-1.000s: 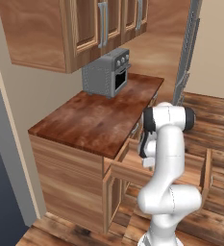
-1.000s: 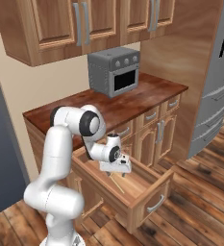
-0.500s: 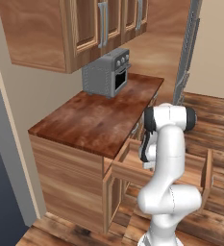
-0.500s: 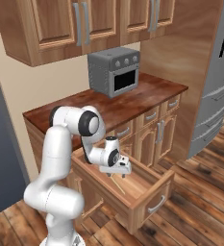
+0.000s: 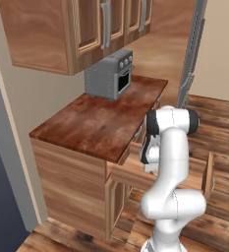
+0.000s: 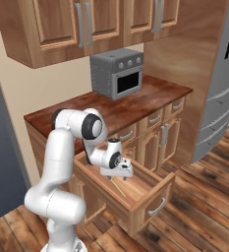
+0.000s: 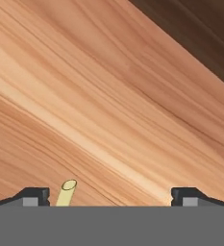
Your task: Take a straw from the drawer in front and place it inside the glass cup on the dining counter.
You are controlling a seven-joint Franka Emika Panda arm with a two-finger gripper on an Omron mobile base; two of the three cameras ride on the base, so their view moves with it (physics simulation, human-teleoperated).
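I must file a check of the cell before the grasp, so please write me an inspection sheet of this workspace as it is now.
Surface: reddish-brown counter top over wooden cabinets, carrying a grey toaster oven.
Job's things: drawer pulled out; a pale yellow straw lies on its wooden floor, one end between the fingertips, near one of them.
Clutter: nothing seen.
Grippers: gripper open wide, low inside the drawer, holding nothing.
Cables: nothing seen.
Surroundings: wall cupboards with silver handles, steel fridge at the right, plank floor.
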